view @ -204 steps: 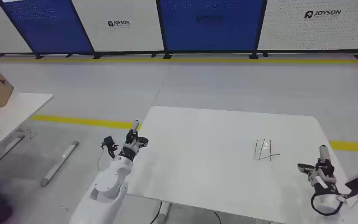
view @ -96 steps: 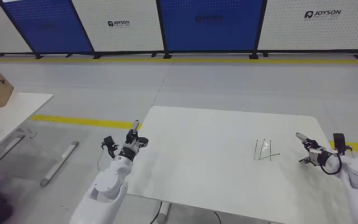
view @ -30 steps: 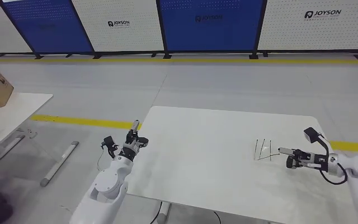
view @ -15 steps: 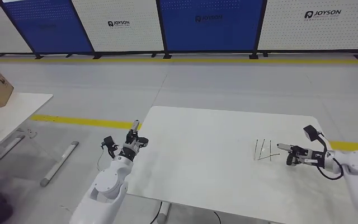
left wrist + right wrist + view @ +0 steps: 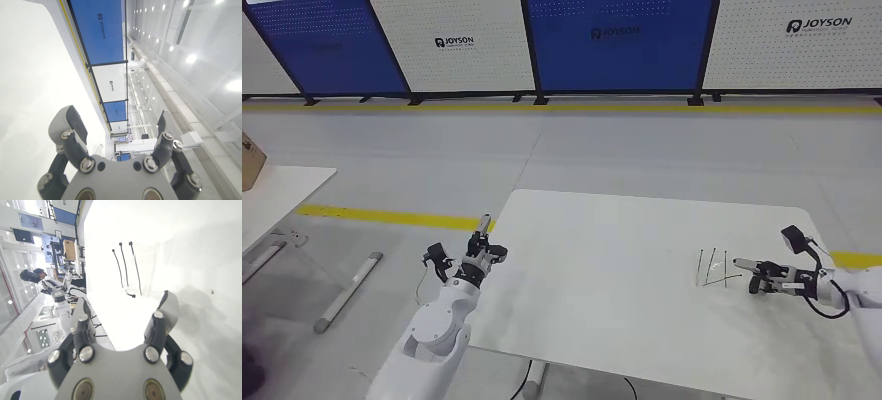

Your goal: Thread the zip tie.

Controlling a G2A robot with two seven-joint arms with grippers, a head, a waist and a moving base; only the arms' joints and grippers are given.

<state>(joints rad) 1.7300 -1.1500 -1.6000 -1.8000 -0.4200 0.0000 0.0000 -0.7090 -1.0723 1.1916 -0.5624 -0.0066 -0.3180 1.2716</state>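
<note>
Centrally, white table (image 5: 622, 270), broad and flat. At its left edge, left gripper (image 5: 117, 111), fingers spread wide, gripping nothing. Over the right part, right gripper (image 5: 124, 298), likewise wide open and empty, pointing at the zip ties (image 5: 124, 266) just beside its fingertips, not touching. Black, thin, lying flat on the table: three side by side, a fourth lying across near their tail ends.

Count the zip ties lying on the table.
4. The first zip tie, second zip tie and third zip tie lie side by side just ahead of the right gripper; the fourth zip tie lies crosswise at their tail ends, partly lost in glare.
</note>
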